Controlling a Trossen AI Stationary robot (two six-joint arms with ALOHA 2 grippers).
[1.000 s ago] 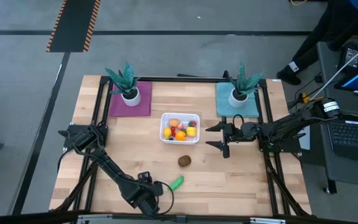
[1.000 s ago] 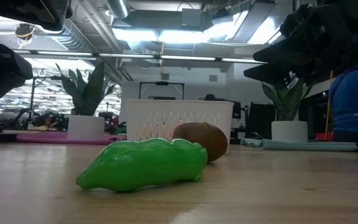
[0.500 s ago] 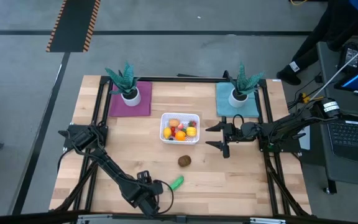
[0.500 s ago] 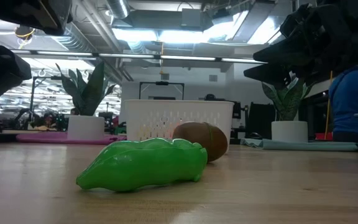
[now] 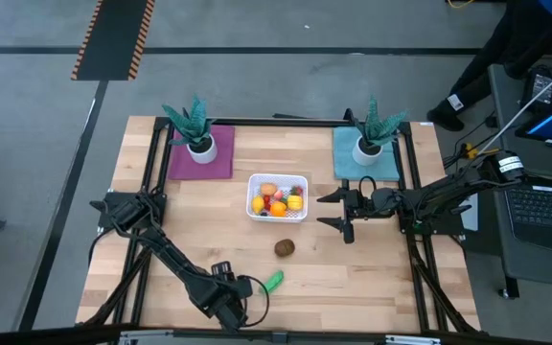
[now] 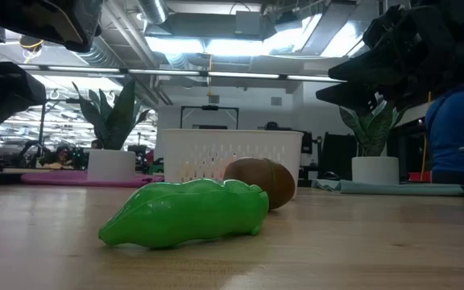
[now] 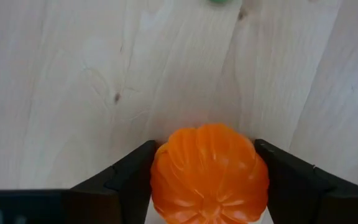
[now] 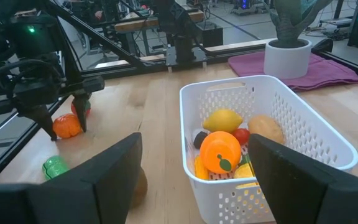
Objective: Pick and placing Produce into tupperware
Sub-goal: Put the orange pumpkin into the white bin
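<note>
While most of the produce already lies in the tupperware (image 5: 277, 196), four pieces remain on the table (image 5: 381, 278), so the task is judged to be well advanced but not complete.

Nearest the front edge, the left gripper (image 7: 209, 180) straddles an orange pumpkin piece (image 7: 209, 173). Its fingers (image 7: 129, 177) stand on either side of the piece, at or very close to its flanks; whether they bear on it firmly cannot be told. The piece appears to rest on the wood.

Just beside it lies the elongated green piece (image 6: 185, 213), on its side. Farther in, between that piece and the container, sits the brown kiwi (image 5: 285, 247).

The tupperware stands at mid-table and holds yellow, orange, red and tan pieces. The right gripper (image 5: 332, 211) waits just beside it, jaws apart and empty.

The surface is pale wood planking inside a black frame. At the far edge, two potted plants (image 5: 194, 126) stand on a purple mat (image 5: 220, 161) and a teal mat (image 5: 348, 161). Beyond the table lie grey floor, a laptop (image 5: 541, 213) and part of a person (image 5: 487, 67).
</note>
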